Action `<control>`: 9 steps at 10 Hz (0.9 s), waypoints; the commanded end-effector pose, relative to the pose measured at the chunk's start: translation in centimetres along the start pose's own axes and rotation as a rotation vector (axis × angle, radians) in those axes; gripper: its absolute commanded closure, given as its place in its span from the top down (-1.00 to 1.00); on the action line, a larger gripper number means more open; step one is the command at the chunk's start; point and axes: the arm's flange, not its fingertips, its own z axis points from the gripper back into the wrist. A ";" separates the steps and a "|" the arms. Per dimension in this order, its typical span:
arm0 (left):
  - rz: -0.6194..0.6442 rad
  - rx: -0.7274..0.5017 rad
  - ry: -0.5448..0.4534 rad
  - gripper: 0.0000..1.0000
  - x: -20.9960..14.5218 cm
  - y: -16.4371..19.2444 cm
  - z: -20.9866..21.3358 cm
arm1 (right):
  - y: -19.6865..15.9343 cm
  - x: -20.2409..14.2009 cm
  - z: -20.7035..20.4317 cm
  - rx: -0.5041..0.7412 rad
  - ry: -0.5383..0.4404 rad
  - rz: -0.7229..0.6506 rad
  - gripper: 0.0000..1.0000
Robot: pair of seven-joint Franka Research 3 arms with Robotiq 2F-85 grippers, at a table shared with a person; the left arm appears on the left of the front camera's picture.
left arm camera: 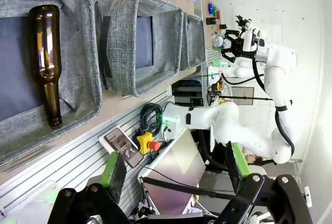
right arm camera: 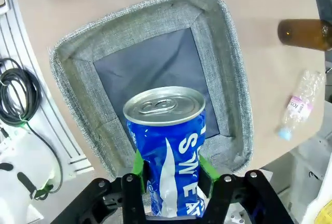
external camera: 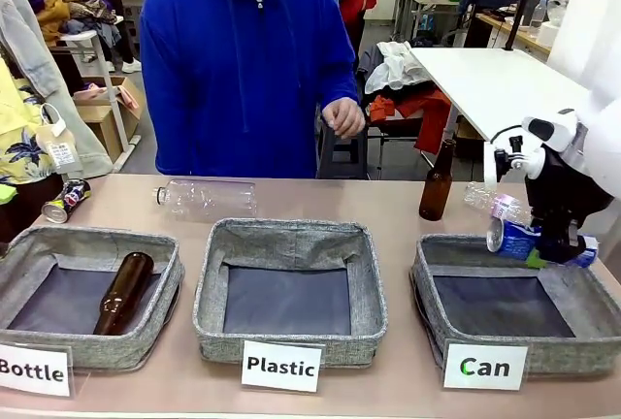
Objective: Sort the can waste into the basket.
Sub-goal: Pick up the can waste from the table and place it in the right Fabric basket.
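Note:
My right gripper point(external camera: 555, 252) is shut on the blue can point(external camera: 512, 241), which lies sideways in the front view over the far right rim of the grey basket point(external camera: 427, 278) carded "Can". In the right wrist view the green pads point(right arm camera: 138, 164) press both sides of the can point(right arm camera: 166, 130), with the basket point(right arm camera: 78, 63) and its dark base below. The crushed dark can point(external camera: 66, 201) lies on the table at the far left, behind the "Bottle" basket. My left gripper point(left arm camera: 175, 169) is open with nothing between its fingers, off the table's near side.
A brown bottle point(external camera: 123, 293) lies in the "Bottle" basket point(external camera: 58, 244). The "Plastic" basket point(external camera: 291, 235) stands in the middle. A clear plastic bottle point(external camera: 206, 198), an upright brown bottle point(external camera: 437, 181) and a small plastic bottle point(external camera: 490, 204) are behind the baskets. A person's hand point(external camera: 343, 116) hangs at the far edge.

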 end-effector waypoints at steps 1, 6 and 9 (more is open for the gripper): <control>0.011 0.005 0.002 1.00 -0.4 0.1 0.0 | -0.5 0.6 0.7 -0.010 0.011 -0.043 0.73; 0.011 0.005 0.002 1.00 -0.4 0.1 0.0 | -1.3 0.2 0.0 -0.001 -0.004 -0.051 1.00; 0.011 0.005 0.002 1.00 -0.4 0.1 0.0 | -1.8 -0.1 -0.4 0.046 -0.090 -0.100 1.00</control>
